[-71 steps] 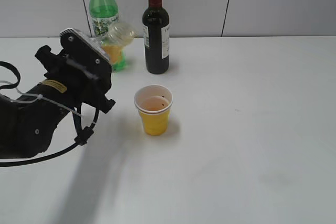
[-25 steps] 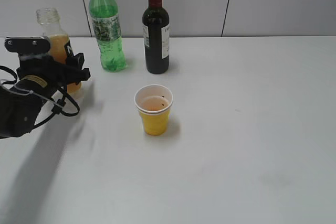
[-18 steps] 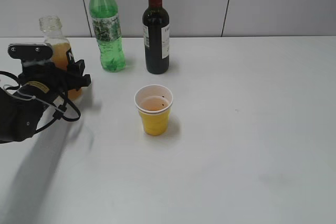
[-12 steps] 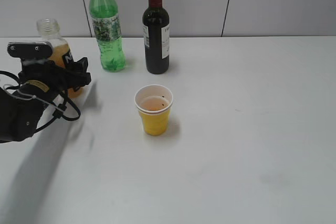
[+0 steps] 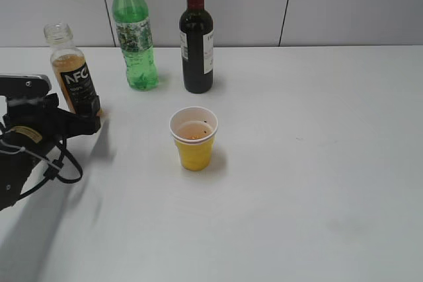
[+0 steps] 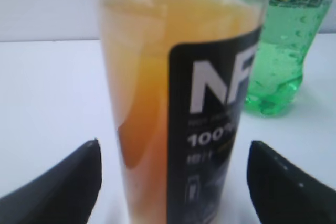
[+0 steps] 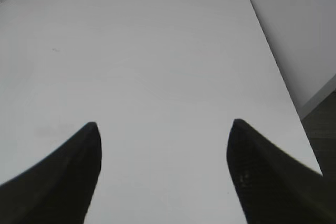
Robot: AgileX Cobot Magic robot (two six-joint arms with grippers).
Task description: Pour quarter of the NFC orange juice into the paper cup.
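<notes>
The NFC orange juice (image 5: 71,74) stands upright and capless on the table at the far left. It fills the left wrist view (image 6: 178,103), with a gap between it and each finger. My left gripper (image 6: 173,150) is open, its fingers on either side of the bottle; its body shows in the exterior view (image 5: 82,118) just in front of the bottle. The paper cup (image 5: 193,139) stands mid-table with orange liquid in its bottom. My right gripper (image 7: 164,127) is open and empty over bare table; it is out of the exterior view.
A tall green bottle (image 5: 134,31) and a dark wine bottle (image 5: 196,34) stand at the back, behind the cup. The green bottle also shows in the left wrist view (image 6: 278,40). The table's right edge (image 7: 283,82) shows in the right wrist view.
The left arm carried the tilted bottle from near the green bottle to the far left and stood it upright. Its gripper has let go but is still around the bottle.
</notes>
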